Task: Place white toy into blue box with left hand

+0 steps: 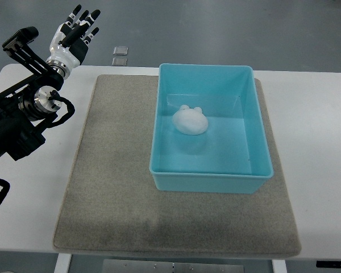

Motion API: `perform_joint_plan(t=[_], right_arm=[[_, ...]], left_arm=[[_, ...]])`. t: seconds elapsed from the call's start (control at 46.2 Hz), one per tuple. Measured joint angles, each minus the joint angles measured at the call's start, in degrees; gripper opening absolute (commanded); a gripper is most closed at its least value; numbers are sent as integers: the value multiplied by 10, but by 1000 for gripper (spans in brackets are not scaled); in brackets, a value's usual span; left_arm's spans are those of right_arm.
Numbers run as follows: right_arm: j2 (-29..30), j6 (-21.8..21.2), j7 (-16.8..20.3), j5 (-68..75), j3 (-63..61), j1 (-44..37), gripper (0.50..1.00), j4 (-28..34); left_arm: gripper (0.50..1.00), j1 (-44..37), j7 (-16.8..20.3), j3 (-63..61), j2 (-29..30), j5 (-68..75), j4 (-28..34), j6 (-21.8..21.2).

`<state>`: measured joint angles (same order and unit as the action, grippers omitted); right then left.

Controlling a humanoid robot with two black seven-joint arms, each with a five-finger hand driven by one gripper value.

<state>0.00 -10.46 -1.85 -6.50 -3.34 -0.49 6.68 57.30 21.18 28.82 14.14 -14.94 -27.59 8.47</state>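
White toy (191, 120), a small rounded figure with two little bumps like ears on its far side, lies on the floor of the blue box (211, 181), toward the box's left half and clear of all four walls. Nothing else is in the box. It is a rectangular turquoise tub that stands on a grey felt mat (111, 187), which covers most of the white table (312, 131). The toy's face and finer shape are too pale and blurred to make out. The left hand (74, 33) is raised over the table's far left corner, well apart from the box, its black-tipped fingers spread and holding nothing. Its dark arm (14, 128) runs off the picture's left edge, partly cut off. Two small square objects (120, 55) lie on the floor beyond the table, too small to identify.
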Motion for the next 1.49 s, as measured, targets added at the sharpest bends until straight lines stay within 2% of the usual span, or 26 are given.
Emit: perform_joint_plan(t=[0.412,1.495], right_arm=[[0,-5,-4,-2,-1,3,936,62],[0,-1,-4,0,-1,1,936,14]], left_arm=[[994,-13,0,-6,-33,9,37,0],[994,-6,-1,-3,-33,8,37,-1]])
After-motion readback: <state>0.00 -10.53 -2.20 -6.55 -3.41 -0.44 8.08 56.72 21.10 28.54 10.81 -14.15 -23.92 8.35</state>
